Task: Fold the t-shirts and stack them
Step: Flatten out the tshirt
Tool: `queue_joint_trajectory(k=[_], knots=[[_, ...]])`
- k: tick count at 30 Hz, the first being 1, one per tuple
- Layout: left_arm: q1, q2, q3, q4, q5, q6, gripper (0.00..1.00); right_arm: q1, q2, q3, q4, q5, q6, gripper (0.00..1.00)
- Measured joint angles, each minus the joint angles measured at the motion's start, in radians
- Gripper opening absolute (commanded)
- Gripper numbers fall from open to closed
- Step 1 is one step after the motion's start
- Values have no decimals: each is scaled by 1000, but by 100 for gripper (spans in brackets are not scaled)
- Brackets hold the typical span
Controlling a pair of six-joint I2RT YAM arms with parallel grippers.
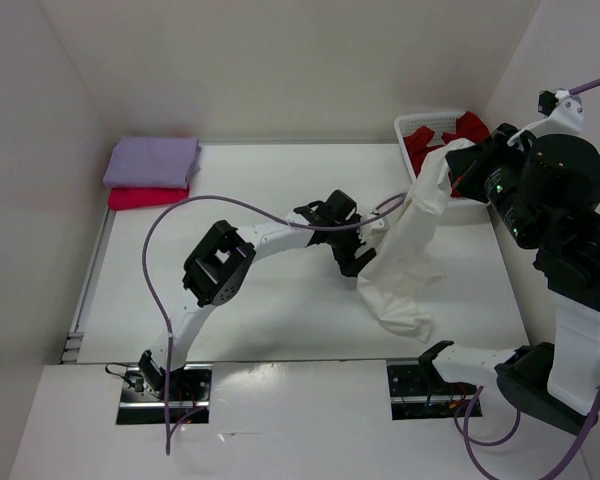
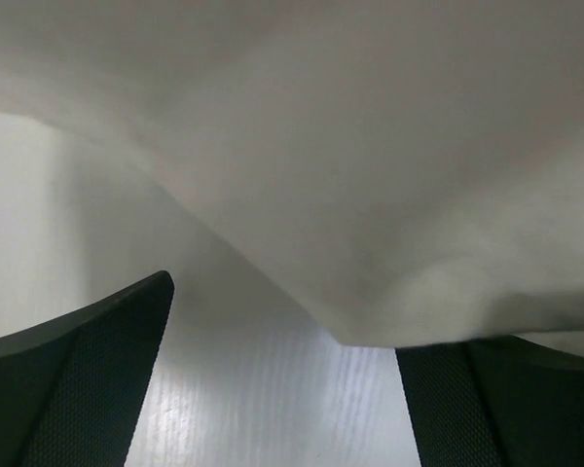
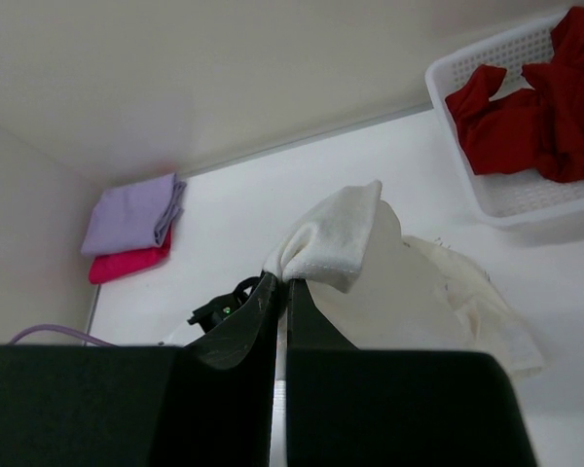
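A cream white t-shirt (image 1: 410,255) hangs from my raised right gripper (image 3: 288,282), which is shut on its edge, and trails down onto the table. My left gripper (image 1: 358,252) is open right at the shirt's left side; in the left wrist view the cloth (image 2: 370,175) hangs above the spread fingers (image 2: 88,379) with nothing between them. A folded lavender t-shirt (image 1: 152,160) lies on a folded magenta-pink one (image 1: 148,198) at the back left. The dark red t-shirt (image 1: 442,138) sits crumpled in the basket.
A white lattice basket (image 1: 417,126) stands at the back right corner against the wall. The table (image 1: 280,300) is walled at the back and on both sides. The left arm's purple cable (image 1: 180,215) loops over the table's left half.
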Motion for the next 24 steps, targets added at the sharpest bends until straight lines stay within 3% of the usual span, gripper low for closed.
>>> queue_joint_trajectory(k=[2,6,7,9,13,17,21,24], knots=[[0,3,12,-9,43,-15,92,0,0,0,-2,1,2,0],[0,12,35,-26,134,-47,45,0,0,0,-6,1,3,0],[0,20,48,-32,150,-50,18,0,2,0,-7,2,3,0],[0,48,90,-55,172,-53,0,0,4,0,-8,5,3,0],[0,78,128,-96,180,-45,0,0,18,0,-9,20,2,0],[27,38,100,-169,102,-32,0,-1,29,0,-12,58,2,0],[152,-131,16,-264,-44,39,0,-13,31,0,-11,106,-1,0],[260,-350,-45,-316,-216,112,0,-34,44,13,-10,125,-18,0]])
